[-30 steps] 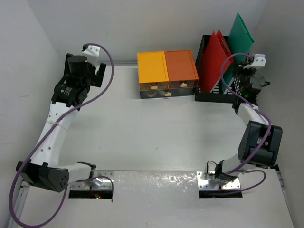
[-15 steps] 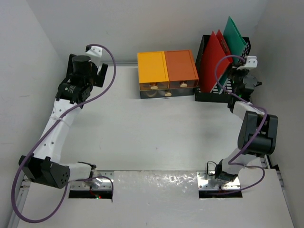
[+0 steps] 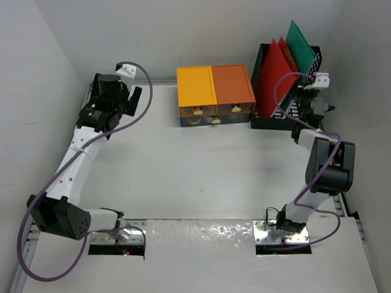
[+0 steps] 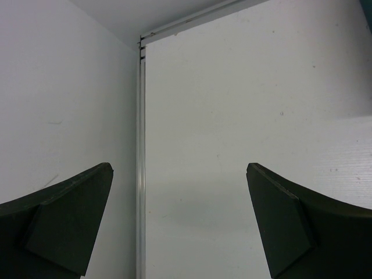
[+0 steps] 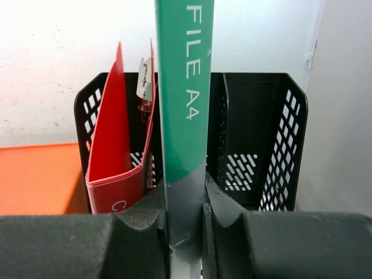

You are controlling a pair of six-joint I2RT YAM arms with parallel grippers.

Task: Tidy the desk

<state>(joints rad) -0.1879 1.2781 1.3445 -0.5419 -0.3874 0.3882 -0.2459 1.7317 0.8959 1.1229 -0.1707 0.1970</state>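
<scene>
The white desk (image 3: 195, 171) fills the top view. My right gripper (image 3: 305, 102) is at the back right, shut on the spine of a green A4 file folder (image 5: 185, 87). The folder stands upright in the black mesh file rack (image 5: 273, 145), also seen from above (image 3: 303, 46). A red folder (image 5: 116, 145) stands in the rack's left slot. My left gripper (image 4: 180, 215) is open and empty over the desk's far left corner, above the grey side rail (image 4: 140, 174); from above it is near the left wall (image 3: 125, 101).
A yellow-and-orange drawer box (image 3: 215, 94) stands at the back middle, left of the rack (image 3: 287, 122). White walls close in on the left, back and right. The orange box top shows at the lower left of the right wrist view (image 5: 35, 174).
The right gripper has moved the green folder slightly left. The left arm has shifted slightly right and back along the left wall.
</scene>
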